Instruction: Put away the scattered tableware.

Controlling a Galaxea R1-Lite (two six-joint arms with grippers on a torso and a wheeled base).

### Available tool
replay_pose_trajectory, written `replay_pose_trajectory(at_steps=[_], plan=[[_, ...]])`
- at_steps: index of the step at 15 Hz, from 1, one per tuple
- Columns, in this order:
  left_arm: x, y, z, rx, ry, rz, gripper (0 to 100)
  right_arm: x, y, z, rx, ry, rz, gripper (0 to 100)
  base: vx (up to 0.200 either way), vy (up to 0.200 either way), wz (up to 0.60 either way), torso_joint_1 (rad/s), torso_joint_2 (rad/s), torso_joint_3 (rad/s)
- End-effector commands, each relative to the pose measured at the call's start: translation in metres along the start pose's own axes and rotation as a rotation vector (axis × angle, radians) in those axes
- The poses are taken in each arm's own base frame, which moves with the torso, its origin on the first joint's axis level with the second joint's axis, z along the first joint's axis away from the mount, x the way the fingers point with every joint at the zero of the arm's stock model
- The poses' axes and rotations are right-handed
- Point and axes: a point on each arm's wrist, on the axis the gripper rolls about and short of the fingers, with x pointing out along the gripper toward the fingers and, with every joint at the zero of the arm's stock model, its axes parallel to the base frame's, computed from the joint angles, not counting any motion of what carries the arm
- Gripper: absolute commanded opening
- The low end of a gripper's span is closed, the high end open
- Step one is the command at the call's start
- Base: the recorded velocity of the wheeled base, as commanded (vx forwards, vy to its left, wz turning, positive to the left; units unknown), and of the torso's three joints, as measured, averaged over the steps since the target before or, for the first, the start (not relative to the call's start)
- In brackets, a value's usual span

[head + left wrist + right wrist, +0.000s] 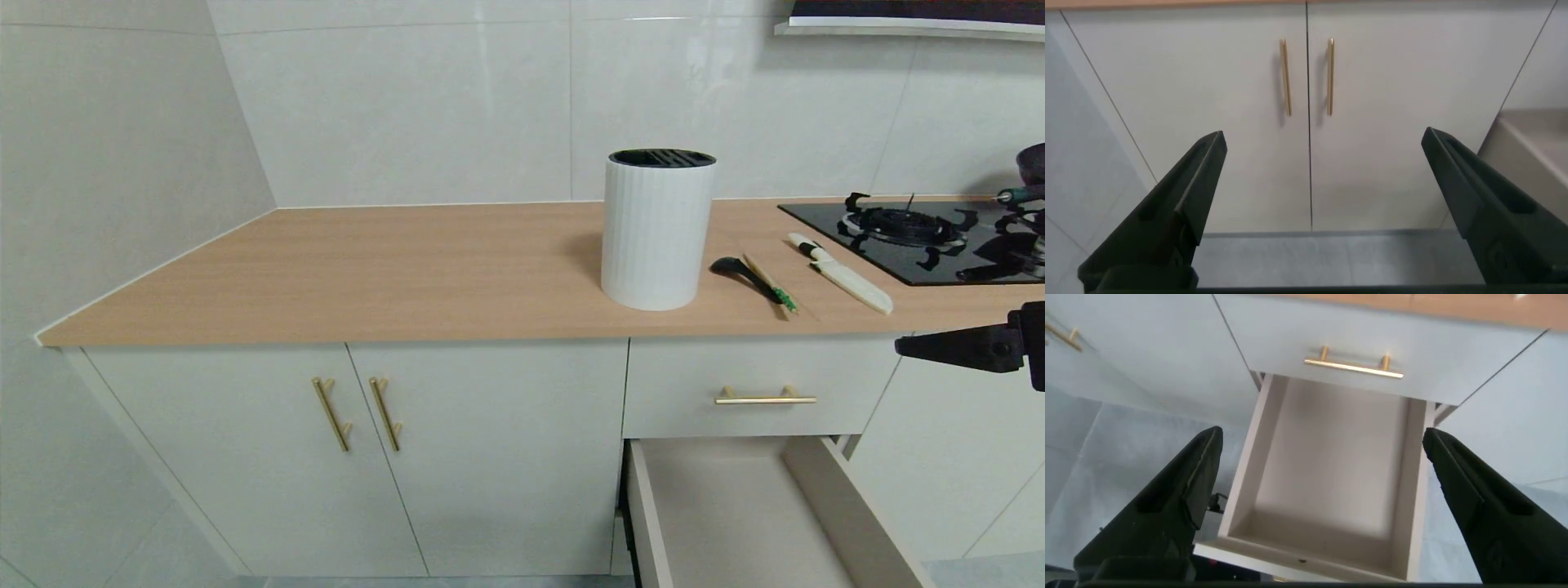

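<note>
A wooden kitchen surface runs across the middle of the head view, with pale tiled walls behind it. Right of centre stands a tall white ribbed utensil holder, upright, with a black slotted top.

The scattered tableware lies on the surface just to the holder's right. A black spoon is nearest it. A pair of wooden chopsticks with a green end lies against the spoon's handle. A white knife lies a little further right, apart from the chopsticks and near a black gas hob at the frame's right edge.

Below the surface are white cabinets. Double doors with two brass handles fill the lower left and centre. In the lower right is a closed drawer with a brass bar handle, and under it an open drawer is pulled out.

The left end effector is open, its two black fingers spread wide and holding nothing, low in front of the double doors.

The right end effector is also open and holding nothing. It hangs above the open drawer, and in the head view it shows at the right edge, just below the surface.
</note>
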Motion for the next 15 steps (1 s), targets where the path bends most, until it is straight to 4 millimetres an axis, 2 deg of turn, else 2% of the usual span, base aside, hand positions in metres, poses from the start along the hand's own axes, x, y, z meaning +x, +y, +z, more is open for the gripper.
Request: replay_pose_trajectory(at_steps=[1,4,6,9,10,15], plan=[[0.000,0.000,0.000,0.000,0.000,0.000,100,0.007,0.000,0.001,-0.004,0.015,-0.001,100,0.000,0.000,0.00,0.163,-0.48,-0.310],[0.000,0.000,0.000,0.000,0.000,0.000,100,0.009,0.000,0.007,-0.006,-0.028,-0.001,100,0.000,0.000,0.00,0.080,-0.24,-0.150],[0.000,0.000,0.000,0.000,0.000,0.000,100,0.038,-0.011,0.041,0.034,-0.021,-0.048,100,0.000,0.000,0.00,0.011,-0.04,-0.025],[0.000,0.000,0.000,0.000,0.000,0.000,100,0.093,-0.020,0.076,0.085,0.080,-0.073,100,0.000,0.000,0.00,0.000,0.00,0.000],[0.000,0.000,0.000,0.000,0.000,0.002,100,0.104,-0.021,0.085,0.111,0.076,-0.074,100,0.000,0.000,0.00,0.000,0.00,0.000],[0.000,0.000,0.000,0.000,0.000,0.000,100,0.148,-0.022,0.077,0.154,0.183,-0.104,100,0.000,0.000,0.00,0.000,0.00,0.000]])
